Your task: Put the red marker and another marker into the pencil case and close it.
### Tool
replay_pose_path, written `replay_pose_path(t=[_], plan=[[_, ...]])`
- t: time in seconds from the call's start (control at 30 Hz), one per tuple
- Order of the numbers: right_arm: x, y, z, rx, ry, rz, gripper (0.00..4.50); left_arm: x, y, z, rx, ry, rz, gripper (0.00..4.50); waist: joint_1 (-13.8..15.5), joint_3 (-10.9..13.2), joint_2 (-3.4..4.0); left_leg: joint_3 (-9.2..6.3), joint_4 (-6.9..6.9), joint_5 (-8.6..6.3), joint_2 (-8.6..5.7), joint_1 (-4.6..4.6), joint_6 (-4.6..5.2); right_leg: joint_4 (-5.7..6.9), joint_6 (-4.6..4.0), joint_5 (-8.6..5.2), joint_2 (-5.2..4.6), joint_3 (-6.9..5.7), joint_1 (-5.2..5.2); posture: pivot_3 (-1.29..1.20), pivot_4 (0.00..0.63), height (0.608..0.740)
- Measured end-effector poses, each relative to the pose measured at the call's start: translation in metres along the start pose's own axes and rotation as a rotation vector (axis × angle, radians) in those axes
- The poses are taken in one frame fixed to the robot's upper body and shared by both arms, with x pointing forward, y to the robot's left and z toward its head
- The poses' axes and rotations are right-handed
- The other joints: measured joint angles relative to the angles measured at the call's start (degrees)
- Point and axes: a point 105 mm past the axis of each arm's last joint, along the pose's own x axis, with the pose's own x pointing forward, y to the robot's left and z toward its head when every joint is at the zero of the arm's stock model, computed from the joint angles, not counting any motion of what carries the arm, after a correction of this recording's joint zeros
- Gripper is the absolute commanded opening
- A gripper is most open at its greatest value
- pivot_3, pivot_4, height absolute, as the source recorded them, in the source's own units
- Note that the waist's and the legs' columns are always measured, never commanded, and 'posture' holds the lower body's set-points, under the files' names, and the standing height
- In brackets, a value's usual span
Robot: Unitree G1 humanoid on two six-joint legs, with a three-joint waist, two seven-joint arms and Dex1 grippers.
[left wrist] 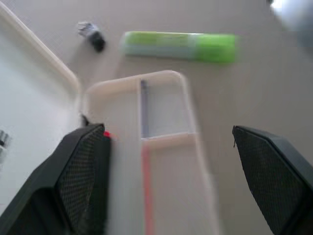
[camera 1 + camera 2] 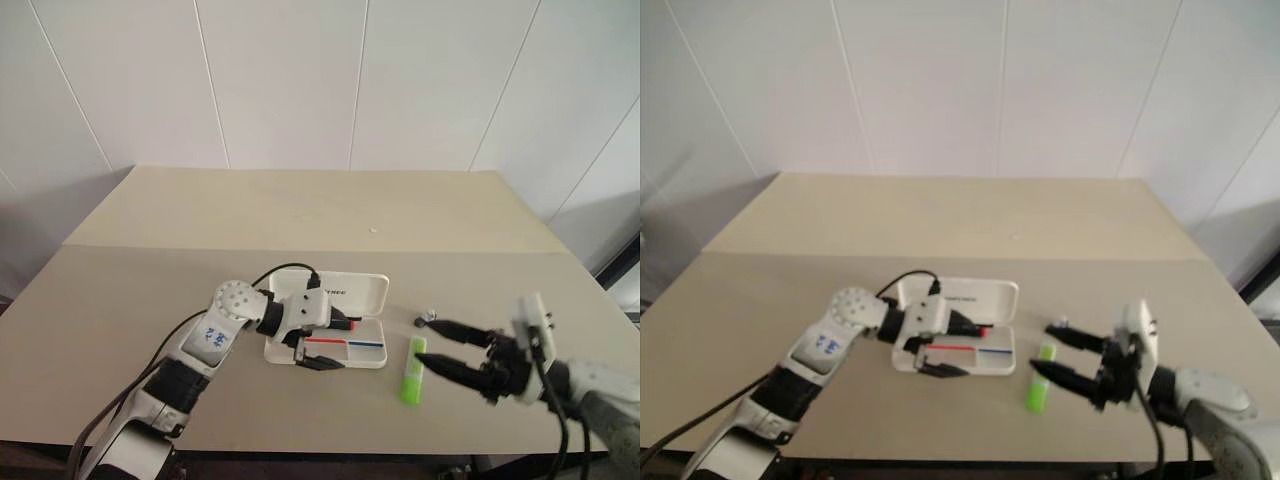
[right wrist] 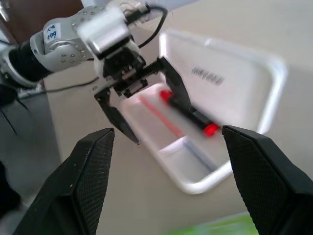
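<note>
The white pencil case (image 2: 352, 292) lies open near the table's front, lid back, with a red and a blue stripe in its tray. The red marker (image 3: 209, 129) rests in the tray along the hinge side. My left gripper (image 2: 340, 343) is open over the tray, its far finger right beside the marker, with nothing between the fingers. The lime-green marker (image 2: 412, 372) lies on the table just right of the case. My right gripper (image 2: 430, 341) is open, its fingertips on either side of the green marker's far end, above the table.
A tiny grey-black object (image 2: 427, 318) sits on the table just beyond the green marker. The table's front edge (image 2: 330, 452) runs close below both arms. A white panelled wall (image 2: 300, 80) stands behind the table.
</note>
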Motion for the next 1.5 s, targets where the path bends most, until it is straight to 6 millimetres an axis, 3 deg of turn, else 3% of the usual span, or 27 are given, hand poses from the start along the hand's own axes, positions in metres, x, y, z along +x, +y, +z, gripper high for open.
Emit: replay_pose_path(t=[0.17,0.33,0.5,0.67,0.87,1.17,1.5], plan=[[0.009,0.002,-0.005,0.035,-0.048,-0.104,4.50,-0.011,-0.004,0.009,-0.015,-0.077,0.008,4.47,-0.08,0.00,0.00,0.03,0.02,0.07,0.00,0.12,0.07,-0.15,-0.14,-0.04,0.01,0.01,0.17,0.00,0.150,0.740],[0.018,-0.010,-0.019,0.040,-0.038,-0.321,4.50,-0.031,-0.020,0.018,-0.028,-0.190,-0.076,4.47,-0.12,-0.02,0.04,0.02,-0.09,0.08,0.04,0.13,0.06,-0.07,-0.16,-0.04,0.03,0.01,0.07,0.00,0.150,0.740],[0.018,-0.023,-0.037,0.009,0.067,-0.535,4.50,-0.046,-0.029,0.022,-0.033,-0.278,-0.156,4.47,0.02,-0.03,0.04,0.02,-0.11,0.08,0.02,0.10,0.05,-0.10,-0.31,-0.12,0.00,0.01,0.05,0.00,0.150,0.740],[0.013,-0.032,-0.053,0.030,0.155,-0.663,4.50,-0.062,-0.029,0.012,-0.077,-0.307,-0.186,4.47,-0.08,-0.03,0.04,0.02,-0.12,0.08,0.02,0.08,0.06,-0.14,-0.35,-0.14,0.00,0.01,0.05,0.00,0.150,0.740],[0.009,-0.035,-0.065,0.073,0.232,-0.726,4.50,-0.077,-0.022,0.003,-0.105,-0.309,-0.125,4.47,-0.23,-0.03,0.04,0.02,-0.20,0.08,0.05,0.09,0.06,-0.12,-0.34,-0.13,0.02,0.01,0.00,0.00,0.150,0.740],[0.013,-0.035,-0.059,0.107,0.235,-0.707,4.50,-0.108,-0.017,-0.010,-0.101,-0.247,-0.013,4.47,-0.25,-0.03,0.05,0.04,-0.26,0.08,0.05,0.09,0.06,-0.15,-0.33,-0.13,-0.01,0.01,-0.02,0.00,0.150,0.740],[0.019,-0.047,-0.062,0.161,0.264,-0.735,4.50,-0.107,-0.027,-0.015,-0.119,-0.241,0.051,4.47,-0.19,-0.03,0.04,0.01,-0.40,0.08,0.06,0.09,0.06,-0.17,-0.27,-0.10,-0.01,-0.02,-0.07,0.00,0.150,0.740]])
